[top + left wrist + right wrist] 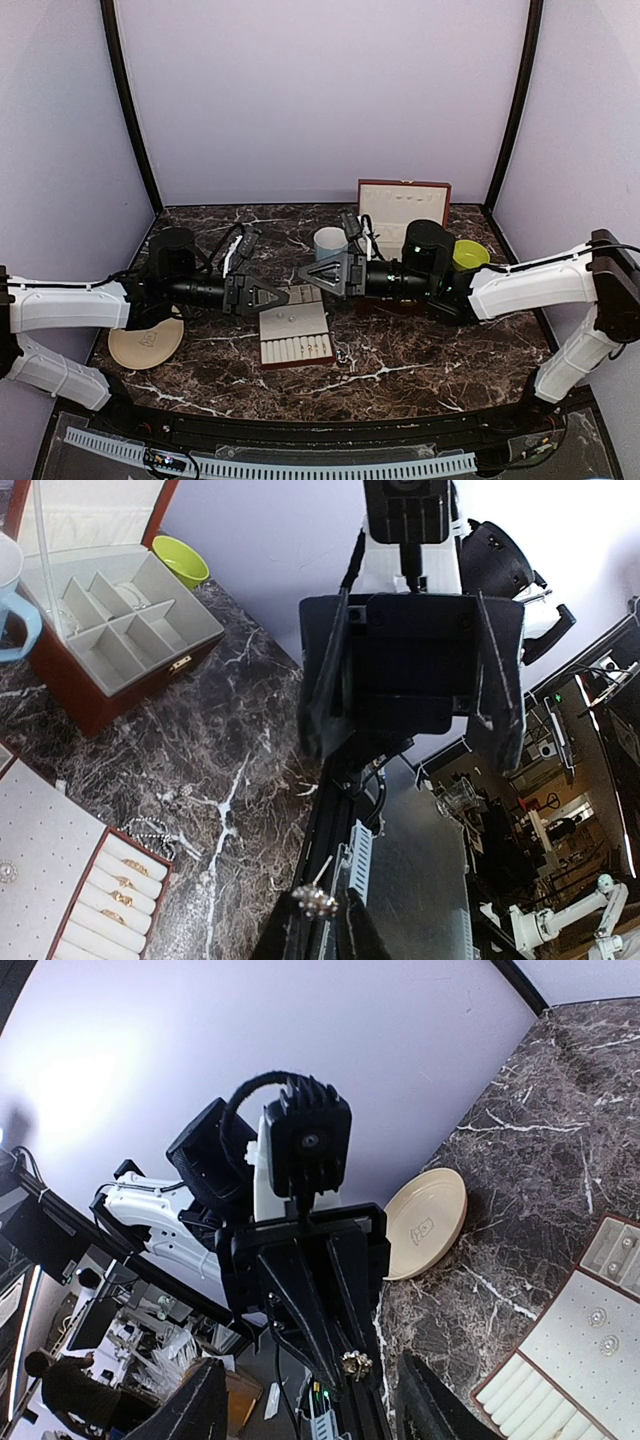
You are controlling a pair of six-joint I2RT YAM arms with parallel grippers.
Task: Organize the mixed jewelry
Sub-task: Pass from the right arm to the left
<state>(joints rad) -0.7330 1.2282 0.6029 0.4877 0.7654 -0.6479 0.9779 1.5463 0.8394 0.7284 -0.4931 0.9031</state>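
Dark marble tabletop [400,360] under lilac walls [320,90]. Left gripper [278,297] pinching tiny sparkly silver piece [315,901] in mid-air. Cream slotted tray with red-brown rim [50,840]: gold rings [122,883] in slots, small studs [597,1316] on panel. Right gripper [308,272] part open. Red-brown box with cream compartments [120,692], contents unclear.

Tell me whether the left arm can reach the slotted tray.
Likely yes. The left gripper, jaws shut on a small sparkly piece, hangs close to the tray with nothing between; the right gripper faces it, jaws open.
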